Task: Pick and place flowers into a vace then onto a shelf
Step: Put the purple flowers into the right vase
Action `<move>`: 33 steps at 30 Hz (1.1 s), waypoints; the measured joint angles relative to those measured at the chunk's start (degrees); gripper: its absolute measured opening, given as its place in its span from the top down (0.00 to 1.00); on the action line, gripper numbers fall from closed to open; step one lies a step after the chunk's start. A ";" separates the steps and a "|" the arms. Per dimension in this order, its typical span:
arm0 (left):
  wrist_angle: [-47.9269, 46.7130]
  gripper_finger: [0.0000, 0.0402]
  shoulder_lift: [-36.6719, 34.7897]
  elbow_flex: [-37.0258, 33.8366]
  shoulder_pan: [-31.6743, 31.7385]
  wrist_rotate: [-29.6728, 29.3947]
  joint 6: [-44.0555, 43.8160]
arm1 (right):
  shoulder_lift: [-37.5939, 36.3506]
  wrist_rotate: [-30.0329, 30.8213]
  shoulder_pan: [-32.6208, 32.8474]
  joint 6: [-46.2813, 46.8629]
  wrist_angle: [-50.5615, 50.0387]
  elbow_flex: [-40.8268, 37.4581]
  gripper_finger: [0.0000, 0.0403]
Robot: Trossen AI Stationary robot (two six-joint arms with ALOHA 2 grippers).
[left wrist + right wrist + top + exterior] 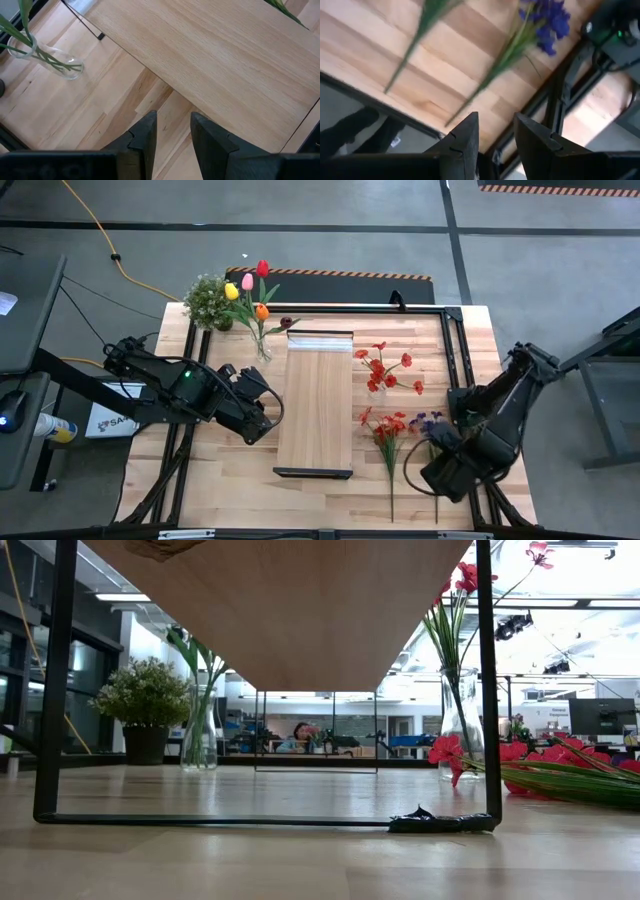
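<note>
The light wood shelf [318,405] stands raised on a thin dark frame [60,690] in the table's middle. At the far left a glass vase [262,350] holds the yellow, pink, red and orange tulips. Right of the shelf, a second glass vase [460,730] holds red flowers [385,370]. Loose red sprays [390,430] and a purple cluster [432,423] lie flat on the table. My left gripper [172,117] hangs open over the table at the shelf's left edge. My right gripper [496,117] points down, open, above the purple flower's stem [490,80], clear of it.
A bushy potted plant [210,302] stands at the far left corner beside the tulip vase. A dark metal frame [455,350] runs along the table's right side, close to my right arm. Bare tabletop shows between the shelf and the near edge.
</note>
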 joint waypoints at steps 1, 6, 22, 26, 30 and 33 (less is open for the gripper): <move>0.00 0.62 0.00 0.00 0.00 -0.01 0.00 | 0.00 -0.35 0.68 0.73 -0.01 0.00 0.72; 0.00 0.62 0.00 0.00 0.00 -0.04 0.00 | 0.00 0.49 3.83 3.78 -0.01 0.00 0.72; 0.00 0.62 0.00 0.01 0.00 -0.03 0.00 | -0.44 -13.69 8.29 12.40 12.59 -18.25 0.72; 0.00 0.62 0.00 0.00 0.01 -0.02 0.00 | -0.45 -11.05 7.34 11.89 17.69 -20.72 0.72; 0.00 0.62 0.00 0.00 0.02 -0.04 0.00 | -0.46 -9.69 5.66 11.16 21.81 -23.09 0.72; 0.00 0.62 0.00 0.01 0.02 -0.02 -0.01 | -0.46 -8.93 4.35 10.51 28.01 -25.70 0.72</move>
